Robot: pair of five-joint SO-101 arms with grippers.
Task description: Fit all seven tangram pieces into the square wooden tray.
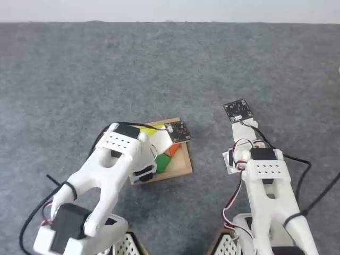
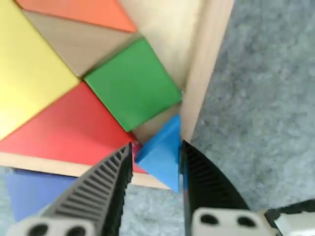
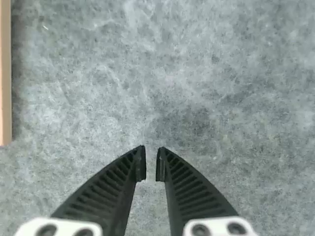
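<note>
Holding the blue triangle (image 2: 165,156) pinched in my left gripper (image 2: 156,144), I had it tilted over the corner gap of the tray (image 2: 205,73), just beside the green square (image 2: 132,83); my right gripper (image 3: 150,163), nearly closed and empty, hung farther off over the carpet (image 3: 206,73).

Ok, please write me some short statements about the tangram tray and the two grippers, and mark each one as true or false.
1. The left gripper holds a small blue triangle at a corner of the wooden tray. True.
2. The green square lies outside the tray. False: it lies inside, near that corner.
3. The right gripper holds a red piece. False: it holds nothing, above the grey carpet.
4. A yellow piece lies in the tray. True.
</note>
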